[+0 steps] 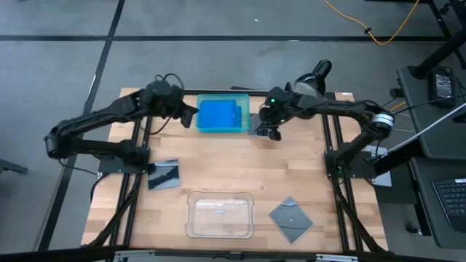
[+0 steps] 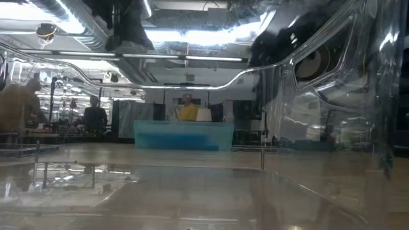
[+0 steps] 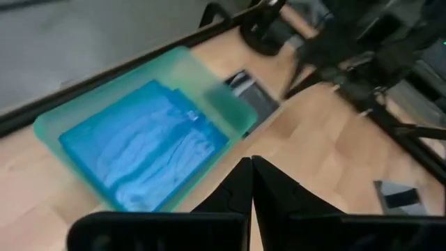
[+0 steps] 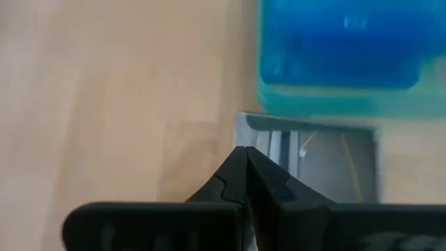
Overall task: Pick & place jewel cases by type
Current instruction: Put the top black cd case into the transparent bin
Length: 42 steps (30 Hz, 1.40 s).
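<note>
The grey case (image 4: 327, 164) beside the teal tray (image 4: 327, 104) is partly hidden under its rim; how many blue cases (image 1: 220, 114) are stacked inside is unclear.

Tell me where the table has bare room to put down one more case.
The widest free wood is mid-table, between the green tray at the back and the clear tray in front. One grey case borders it left, another at front right. The back is crowded: left gripper, right gripper and a third grey case flank that tray.
</note>
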### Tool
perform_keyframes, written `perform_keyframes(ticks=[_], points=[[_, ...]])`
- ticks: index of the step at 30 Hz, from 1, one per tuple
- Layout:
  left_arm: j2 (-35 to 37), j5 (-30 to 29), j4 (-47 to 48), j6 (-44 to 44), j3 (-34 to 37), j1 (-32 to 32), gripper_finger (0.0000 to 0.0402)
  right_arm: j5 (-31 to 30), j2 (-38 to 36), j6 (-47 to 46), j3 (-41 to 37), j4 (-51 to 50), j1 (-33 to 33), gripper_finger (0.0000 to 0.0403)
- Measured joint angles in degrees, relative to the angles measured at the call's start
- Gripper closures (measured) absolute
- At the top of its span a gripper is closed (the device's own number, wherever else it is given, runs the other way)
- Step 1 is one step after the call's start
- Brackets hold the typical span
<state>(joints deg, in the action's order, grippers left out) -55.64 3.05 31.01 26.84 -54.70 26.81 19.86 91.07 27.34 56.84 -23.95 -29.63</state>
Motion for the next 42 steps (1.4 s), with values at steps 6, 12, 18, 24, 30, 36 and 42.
perform_keyframes(ticks=[6, 12, 18, 24, 30, 36, 42], points=[[4.71, -3.26, 0.04, -0.39, 0.0, -5.1, 0.0399, -3.97, 8.51, -8.01, 0.0, 2.79, 0.01, 0.0393], [5.42, -5.1, 0.69, -3.26, 0.0, -7.46, 0.0398, -4.88, 12.25, -12.62, 0.0, 2.87, 0.2, 0.0393], [5.4, -5.04, 0.75, -6.89, 0.0, -7.59, 0.0399, -4.74, 13.2, -17.83, 0.2, 2.92, 3.24, 0.0393], [5.4, -2.97, 0.95, -9.54, 0.0, -7.59, 0.04, -4.54, 13.22, -22.28, 0.17, 2.14, 10.07, 0.0393], [5.4, -2.2, 0.97, -9.63, 0.0, -7.59, 0.0398, -4.5, 13.26, -27.68, 0.17, 1.51, 17.88, 0.0393], [5.4, -2.17, 0.97, -9.56, 0.0, -7.59, 0.0399, -4.55, 13.31, -30.84, 0.11, 2.01, 24.97, 0.0393], [4.61, -2.98, 0.92, -9.45, 0.0, -7.59, 0.04, -4.58, 13.54, -31.87, -0.09, 6.83, 28.37, 0.0393]])
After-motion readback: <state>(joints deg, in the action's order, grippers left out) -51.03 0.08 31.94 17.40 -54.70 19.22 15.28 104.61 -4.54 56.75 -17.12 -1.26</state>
